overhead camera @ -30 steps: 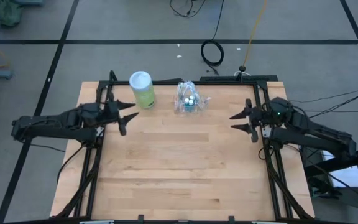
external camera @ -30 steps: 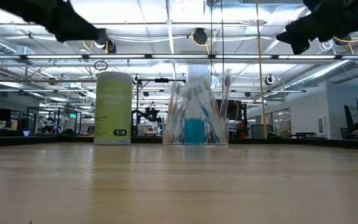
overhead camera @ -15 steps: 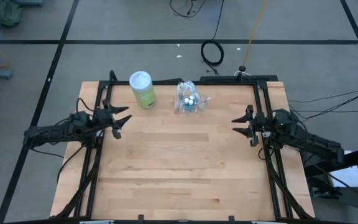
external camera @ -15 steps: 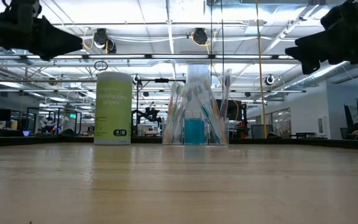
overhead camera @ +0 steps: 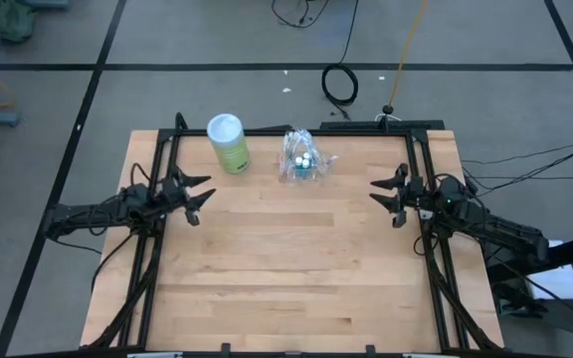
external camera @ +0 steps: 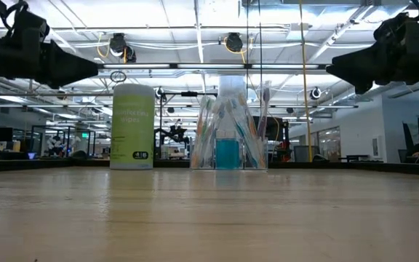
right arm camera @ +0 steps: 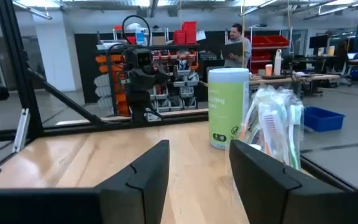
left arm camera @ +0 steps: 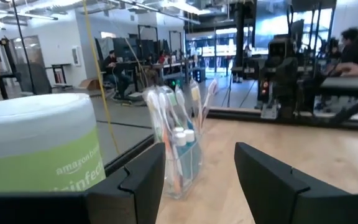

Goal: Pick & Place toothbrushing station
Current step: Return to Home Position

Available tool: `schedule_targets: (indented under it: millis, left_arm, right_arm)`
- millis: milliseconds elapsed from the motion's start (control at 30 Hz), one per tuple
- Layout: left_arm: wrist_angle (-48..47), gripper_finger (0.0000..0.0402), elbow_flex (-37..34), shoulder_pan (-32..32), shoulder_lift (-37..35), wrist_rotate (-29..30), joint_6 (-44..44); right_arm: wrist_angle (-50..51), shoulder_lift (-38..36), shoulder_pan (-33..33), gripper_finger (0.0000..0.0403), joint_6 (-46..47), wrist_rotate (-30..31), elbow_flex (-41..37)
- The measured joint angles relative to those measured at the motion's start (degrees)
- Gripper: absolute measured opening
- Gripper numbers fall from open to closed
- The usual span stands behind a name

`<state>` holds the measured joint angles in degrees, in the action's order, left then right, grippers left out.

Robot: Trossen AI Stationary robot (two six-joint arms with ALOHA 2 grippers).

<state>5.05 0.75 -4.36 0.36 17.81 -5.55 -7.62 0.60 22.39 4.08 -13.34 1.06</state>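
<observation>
Left gripper (overhead camera: 204,189) and right gripper (overhead camera: 377,191) lower.

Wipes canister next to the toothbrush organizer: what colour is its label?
Light green, on the wipes canister; it shows best in the low view.

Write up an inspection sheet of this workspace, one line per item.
Surface: wooden table, no spills seen.
Job's things: clear organizer upright near the far edge, toothbrushes standing in it.
Clutter: green wipes canister beside the organizer, not touching.
End effectors: left end effector open, empty, at the left edge; right end effector open, empty, at the right edge.
Cables: black cable coiled beyond the far edge.
Surroundings: person standing beyond the table.
</observation>
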Motion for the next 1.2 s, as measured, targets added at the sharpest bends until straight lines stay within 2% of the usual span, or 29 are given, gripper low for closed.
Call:
schedule_targets:
  millis: [200,500,1200]
  left_arm:
    - [-1.6,0.0200,0.2,0.0,0.0,0.1,4.2]
    - [-0.7,0.0200,0.2,0.0,0.0,0.3,-6.4]
    - [-0.6,0.0200,0.2,0.0,0.0,0.3,-6.1]
  right_arm:
    - [0.2,0.0,0.0,0.0160,1.1,-0.2,-0.1]
    - [0.2,0.0,0.0,0.0160,1.1,-0.2,-0.2]
    - [0.2,0.0,0.0,0.0160,1.1,-0.2,-0.2]
